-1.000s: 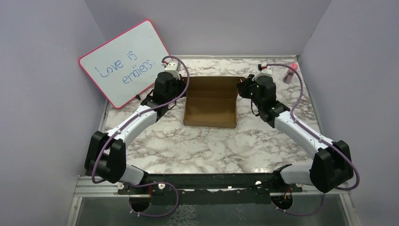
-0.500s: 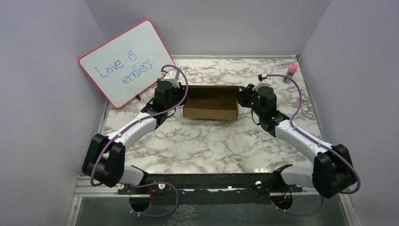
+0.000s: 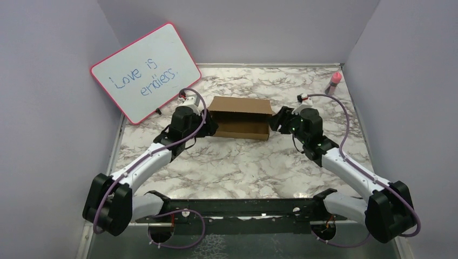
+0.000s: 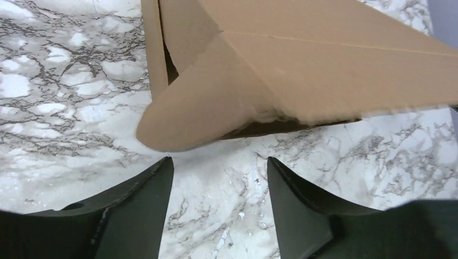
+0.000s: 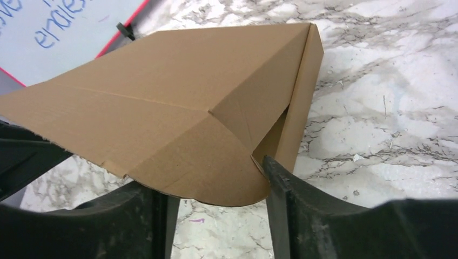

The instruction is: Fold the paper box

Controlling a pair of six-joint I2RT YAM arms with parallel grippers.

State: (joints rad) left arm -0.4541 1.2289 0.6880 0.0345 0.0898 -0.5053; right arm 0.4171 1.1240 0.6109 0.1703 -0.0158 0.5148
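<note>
The paper box (image 3: 240, 117) is brown cardboard, lying at mid-table with its lid tilted down over the tray. My left gripper (image 3: 208, 125) is at the box's left end and my right gripper (image 3: 276, 121) at its right end. In the left wrist view the left gripper (image 4: 219, 168) is open over bare marble, and the lid's rounded side flap (image 4: 194, 116) ends just beyond the fingertips. In the right wrist view the right gripper (image 5: 213, 181) is open. The box's other rounded flap (image 5: 210, 162) hangs loose over the gap, touching the right fingertip (image 5: 273, 170).
A pink-framed whiteboard (image 3: 145, 72) leans against the back-left wall, and its corner shows in the right wrist view (image 5: 54, 32). A pink-capped bottle (image 3: 333, 82) stands at the back right. Purple walls close in the marble table (image 3: 237, 162) on three sides.
The lid has swung from upright down over the tray. Both grippers have gone from shut on the lid's side flaps to open, and have drawn back toward the near side.
</note>
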